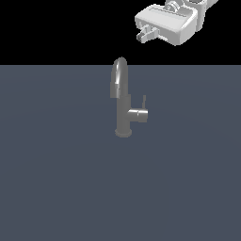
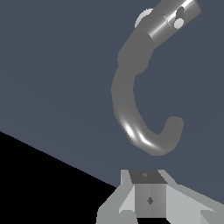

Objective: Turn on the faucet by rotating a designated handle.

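A flat slate-blue bench (image 1: pixel 56 188) fills the lower scene under a plain black backdrop, and standing on it just above the middle of the exterior view is the faucet (image 1: pixel 123 110), upright on its round base, gooseneck spout arching over toward the exterior view's left. From the column a short stub juts toward the exterior view's right, and on its end sits the handle (image 1: pixel 144 101), a slim dark rod pointing straight up, so by my reading the tap is not yet turned. Up in the top right corner of the exterior view hangs the gripper (image 1: pixel 145 34), well apart from the faucet, above it and off to the exterior view's right, touching nothing. Only one of the fingers (image 1: pixel 146 33) shows clearly there, and the wrist view shows only a small part of the hand, so I cannot tell whether they are spread or closed; they certainly hold nothing. The wrist view looks down along the spout's curve to the column, with the stub at the picture's edge. The step in hand looks like the approach: to do it well, come down beside the stub, not over the thick spout, set the fingers against that thin rod near its free end, and push around the stub's axis. The risk is glancing off so slender a lever.
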Robot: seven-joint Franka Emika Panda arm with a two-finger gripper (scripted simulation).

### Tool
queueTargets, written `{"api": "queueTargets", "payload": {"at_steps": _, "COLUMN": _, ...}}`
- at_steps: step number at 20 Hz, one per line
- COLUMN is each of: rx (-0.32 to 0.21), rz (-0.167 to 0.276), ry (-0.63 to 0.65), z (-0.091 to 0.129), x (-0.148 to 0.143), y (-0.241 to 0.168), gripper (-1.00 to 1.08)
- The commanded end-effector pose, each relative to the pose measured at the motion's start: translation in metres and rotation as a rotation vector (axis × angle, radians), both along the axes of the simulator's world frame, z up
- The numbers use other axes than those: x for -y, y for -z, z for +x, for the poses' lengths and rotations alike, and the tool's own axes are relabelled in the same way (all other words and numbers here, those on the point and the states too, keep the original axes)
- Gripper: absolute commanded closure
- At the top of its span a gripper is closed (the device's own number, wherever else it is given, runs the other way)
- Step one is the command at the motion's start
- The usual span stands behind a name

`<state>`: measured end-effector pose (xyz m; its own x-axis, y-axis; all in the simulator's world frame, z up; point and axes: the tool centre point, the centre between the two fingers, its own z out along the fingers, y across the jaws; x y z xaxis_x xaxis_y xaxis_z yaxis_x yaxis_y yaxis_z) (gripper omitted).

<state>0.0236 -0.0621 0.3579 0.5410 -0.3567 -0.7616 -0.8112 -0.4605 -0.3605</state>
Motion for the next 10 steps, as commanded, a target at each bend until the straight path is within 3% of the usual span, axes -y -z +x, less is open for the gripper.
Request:
{"api": "queueTargets", "payload": {"at_steps": 1, "rx": -0.045, "rz": 0.056, "ry": 0.054, "z": 0.011, "x": 0.007, "y": 0.017, "gripper": 1.08}}
{"api": "queueTargets", "payload": {"at_steps": 10, "rx": -0.224, "rz": 0.270, "ry": 0.268, "z": 0.043, "x": 0.029, "y": 0.090, "gripper": 1.08}}
